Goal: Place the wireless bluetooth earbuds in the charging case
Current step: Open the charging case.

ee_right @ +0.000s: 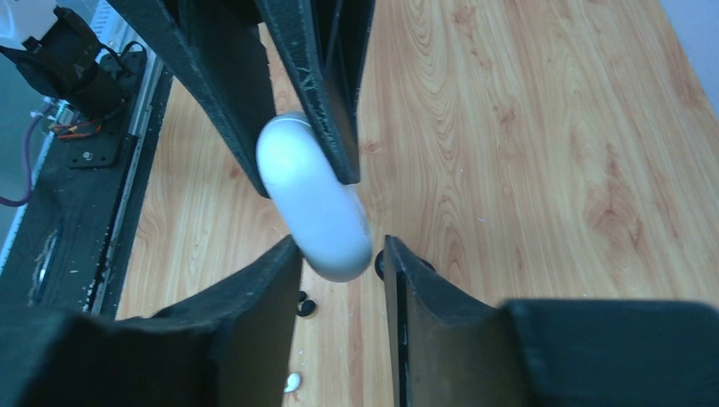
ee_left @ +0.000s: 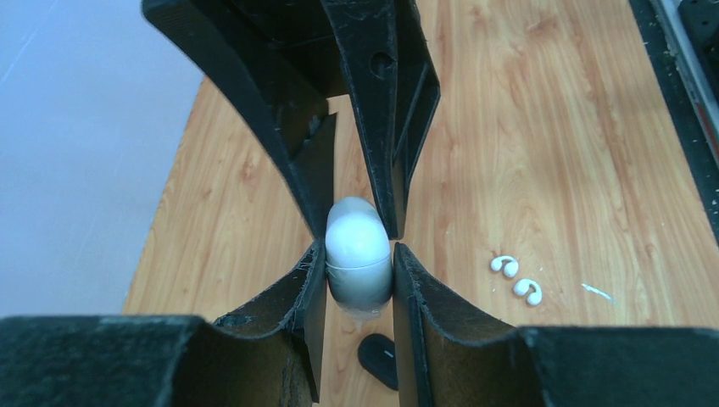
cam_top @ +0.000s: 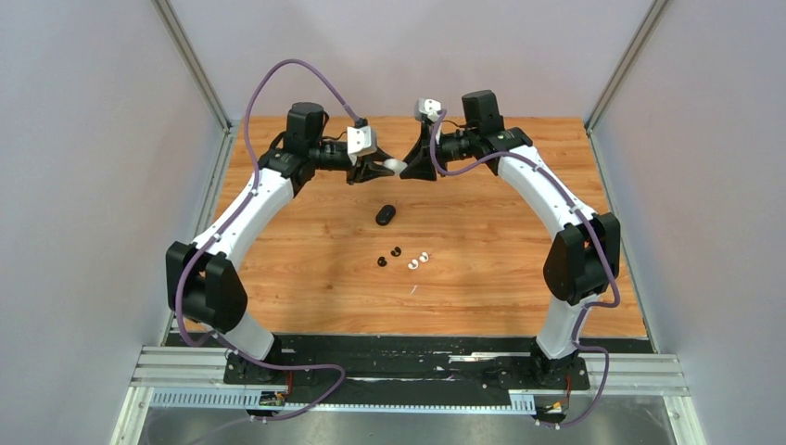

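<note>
Currently, a white case [cam_top: 396, 165] is held clamped by the left end effector [ee_left: 359, 271] above the bench [cam_top: 520, 282]. Its other end is flanked narrowly by the right end effector [ee_right: 339, 254]; whether it is gripped there cannot be told. Black earbuds [cam_top: 382, 262] and white earbuds [cam_top: 413, 264] are seen lying on the bench, well apart from both, nearer the bases than a black case [cam_top: 386, 215].

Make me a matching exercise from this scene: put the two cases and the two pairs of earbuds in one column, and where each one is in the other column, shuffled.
Things:
1. white case
2. black case
3. black earbuds
4. white earbuds

Places:
A. on the table, the right-hand pair
B. lifted off the table
C. lying alone on the table, beyond both pairs
D. on the table, the left-hand pair

Pairs: 1-B, 2-C, 3-D, 4-A
</note>
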You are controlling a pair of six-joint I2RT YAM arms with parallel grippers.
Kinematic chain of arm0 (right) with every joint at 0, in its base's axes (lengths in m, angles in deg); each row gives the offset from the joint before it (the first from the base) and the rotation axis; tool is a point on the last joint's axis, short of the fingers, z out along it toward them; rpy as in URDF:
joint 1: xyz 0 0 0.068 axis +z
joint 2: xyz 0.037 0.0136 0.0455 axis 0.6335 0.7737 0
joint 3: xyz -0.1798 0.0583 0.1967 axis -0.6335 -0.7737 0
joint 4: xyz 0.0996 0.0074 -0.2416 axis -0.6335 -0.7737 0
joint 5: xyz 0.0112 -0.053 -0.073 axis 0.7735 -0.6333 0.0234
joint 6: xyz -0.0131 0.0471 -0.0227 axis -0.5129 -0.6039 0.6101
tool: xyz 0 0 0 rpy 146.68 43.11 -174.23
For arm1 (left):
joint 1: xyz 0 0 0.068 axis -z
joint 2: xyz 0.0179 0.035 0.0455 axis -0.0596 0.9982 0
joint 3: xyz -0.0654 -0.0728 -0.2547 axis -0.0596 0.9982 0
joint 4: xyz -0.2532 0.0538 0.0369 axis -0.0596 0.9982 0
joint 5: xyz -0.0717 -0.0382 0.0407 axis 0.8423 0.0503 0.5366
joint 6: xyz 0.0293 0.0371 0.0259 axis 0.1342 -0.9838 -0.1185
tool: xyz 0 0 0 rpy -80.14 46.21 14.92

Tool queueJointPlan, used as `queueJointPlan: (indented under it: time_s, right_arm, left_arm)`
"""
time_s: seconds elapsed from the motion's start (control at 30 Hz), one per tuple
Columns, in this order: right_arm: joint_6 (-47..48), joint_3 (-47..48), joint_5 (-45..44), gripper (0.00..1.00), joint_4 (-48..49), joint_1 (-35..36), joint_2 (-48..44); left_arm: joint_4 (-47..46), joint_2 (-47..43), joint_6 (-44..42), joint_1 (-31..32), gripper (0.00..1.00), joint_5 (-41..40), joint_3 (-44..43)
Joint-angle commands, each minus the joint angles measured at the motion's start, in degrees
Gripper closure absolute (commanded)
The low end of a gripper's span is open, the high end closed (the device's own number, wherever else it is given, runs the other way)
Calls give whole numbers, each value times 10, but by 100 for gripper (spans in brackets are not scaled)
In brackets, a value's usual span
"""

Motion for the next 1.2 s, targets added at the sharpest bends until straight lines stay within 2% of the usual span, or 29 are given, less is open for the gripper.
queueJointPlan:
  time_s: [0.0,0.03,0.07,0.13,0.23,0.37,0.43,0.57,0.63,0.8,0.97,1.17]
  right_arm:
    - [-2,21,13,76,26,-1,-18]
    - [-3,19,14,79,27,-1,-21]
    - [-2,16,14,82,27,-1,-24]
    - [2,11,11,84,29,-1,-28]
    - [8,5,8,85,29,-1,-35]
    - [9,1,7,85,30,-1,-37]
    - [8,1,7,84,31,-1,-38]
    - [7,-1,4,81,34,0,-38]
    - [0,-1,-3,73,40,-1,-39]
    - [-63,0,-29,59,81,-5,-39]
    - [-115,11,-34,57,118,-20,-34]
    - [-118,13,-50,57,128,-26,-34]
  left_arm:
    - [14,6,-6,7,88,12,-25]
    - [14,10,3,7,81,10,-28]
    - [14,11,10,7,67,6,-29]
    - [13,15,31,7,56,-2,-31]
    - [15,21,55,7,50,-11,-30]
    - [21,29,71,6,56,-2,-35]
    - [27,35,72,6,63,3,-43]
    - [41,43,67,6,85,7,-55]
    - [46,44,60,6,99,7,-57]
    - [61,40,33,6,100,5,-54]
    - [82,36,-8,6,100,0,-52]
    - [89,35,-15,6,100,-5,-51]
